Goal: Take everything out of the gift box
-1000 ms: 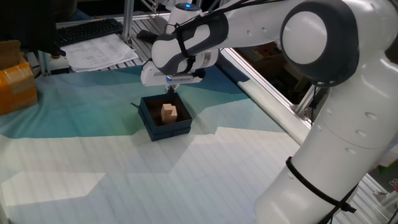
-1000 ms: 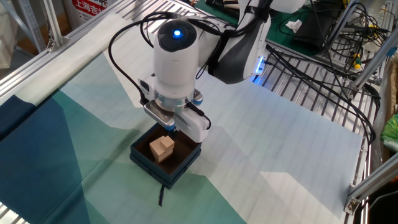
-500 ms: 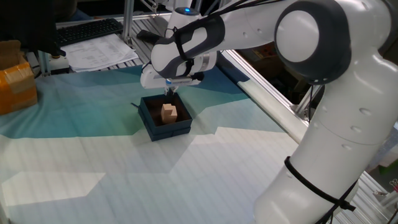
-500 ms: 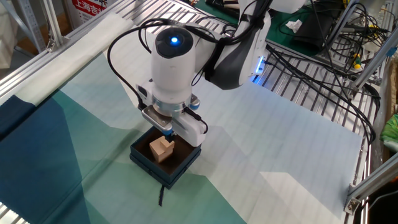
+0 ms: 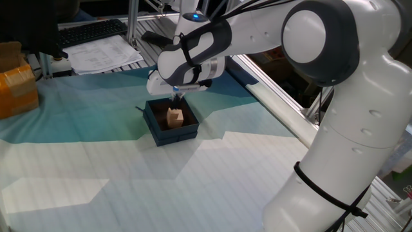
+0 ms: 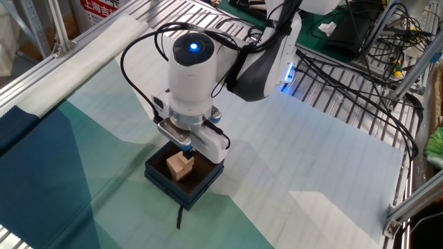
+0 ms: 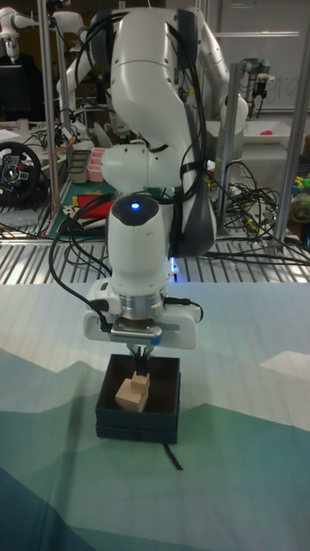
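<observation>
The gift box (image 5: 158,132) (image 6: 158,176) (image 7: 166,392) is a small navy square with low walls, standing on the teal-and-white cloth. Inside it is a tan wooden cube (image 5: 174,117) (image 6: 179,166) (image 7: 129,395), with a smaller tan block (image 7: 141,379) that looks perched on its far top edge. My gripper (image 5: 176,101) (image 6: 187,149) (image 7: 140,355) hangs straight down over the box, fingertips touching the top of the smaller block. The fingers are shut, with nothing between them. The wide white hand hangs above the box.
A thin dark strap (image 6: 179,220) (image 7: 172,455) trails from the box onto the cloth. An orange-brown carton (image 5: 15,87) sits at the far left, with papers (image 5: 103,55) and a keyboard (image 5: 90,31) behind. Metal frame rails (image 6: 76,41) border the table.
The gripper has come down a little and shifted slightly over the box, so its fingertips are closer to the blocks. The box has not moved, but the blocks have shifted slightly.
</observation>
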You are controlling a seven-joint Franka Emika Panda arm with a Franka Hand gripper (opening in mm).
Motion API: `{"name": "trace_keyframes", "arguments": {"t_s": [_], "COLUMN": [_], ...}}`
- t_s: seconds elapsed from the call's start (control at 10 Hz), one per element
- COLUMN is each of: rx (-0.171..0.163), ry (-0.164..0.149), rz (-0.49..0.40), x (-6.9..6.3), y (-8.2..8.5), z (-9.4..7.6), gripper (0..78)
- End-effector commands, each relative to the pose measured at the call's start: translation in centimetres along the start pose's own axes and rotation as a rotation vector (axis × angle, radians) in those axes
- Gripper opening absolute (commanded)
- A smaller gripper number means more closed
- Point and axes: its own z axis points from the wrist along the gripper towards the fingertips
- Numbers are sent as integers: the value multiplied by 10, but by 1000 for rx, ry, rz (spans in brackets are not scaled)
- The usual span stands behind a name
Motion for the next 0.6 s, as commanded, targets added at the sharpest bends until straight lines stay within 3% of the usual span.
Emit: {"name": "trace_keyframes", "arguments": {"t_s": [0.1, 0.6], "rx": [-2, -4], "ry": [-10, -20], "rz": [-7, 6], "x": [1, 3], "y": [-3, -3], "z": [3, 7], "gripper": [0, 0]}}
